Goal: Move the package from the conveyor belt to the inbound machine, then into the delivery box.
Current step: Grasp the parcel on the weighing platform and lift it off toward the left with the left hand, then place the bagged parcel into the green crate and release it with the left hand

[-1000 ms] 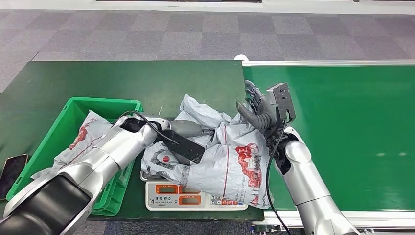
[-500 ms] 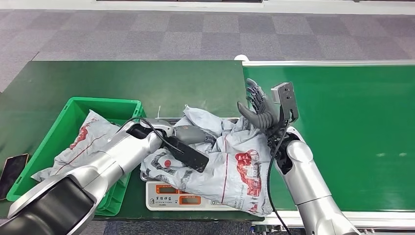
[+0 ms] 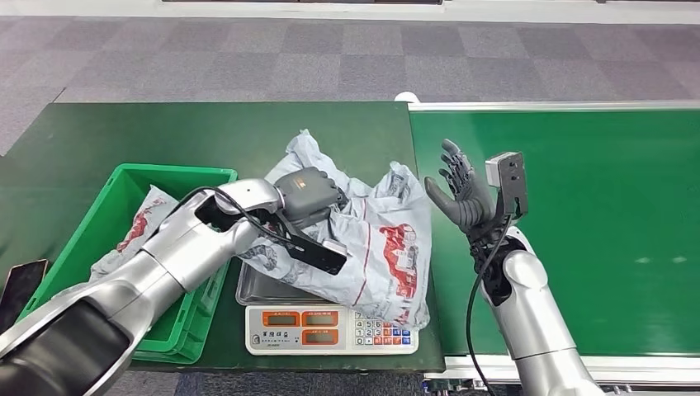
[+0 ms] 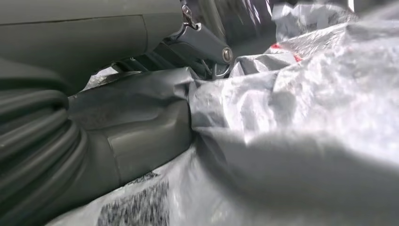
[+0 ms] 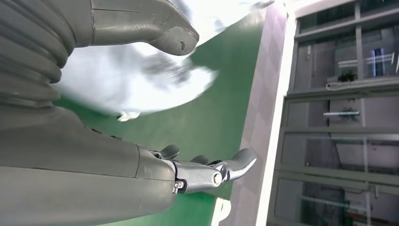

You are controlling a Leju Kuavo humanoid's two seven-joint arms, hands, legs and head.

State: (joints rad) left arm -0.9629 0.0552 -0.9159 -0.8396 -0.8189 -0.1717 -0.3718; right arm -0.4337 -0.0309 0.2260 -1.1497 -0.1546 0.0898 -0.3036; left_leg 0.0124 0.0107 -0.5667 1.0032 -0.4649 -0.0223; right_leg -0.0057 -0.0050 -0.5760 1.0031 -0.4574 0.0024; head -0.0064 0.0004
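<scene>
Resting in the green crate, another grey bag.

Left hand grips the grey package over the scale; right hand hangs open beside it, above the green belt.

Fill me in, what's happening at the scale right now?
The left hand grips the grey package and holds it over the scale, which sits on the dark green table. The right hand is open, fingers spread, beside the package over the conveyor belt. The green delivery box next to the scale already holds another bagged parcel.
</scene>
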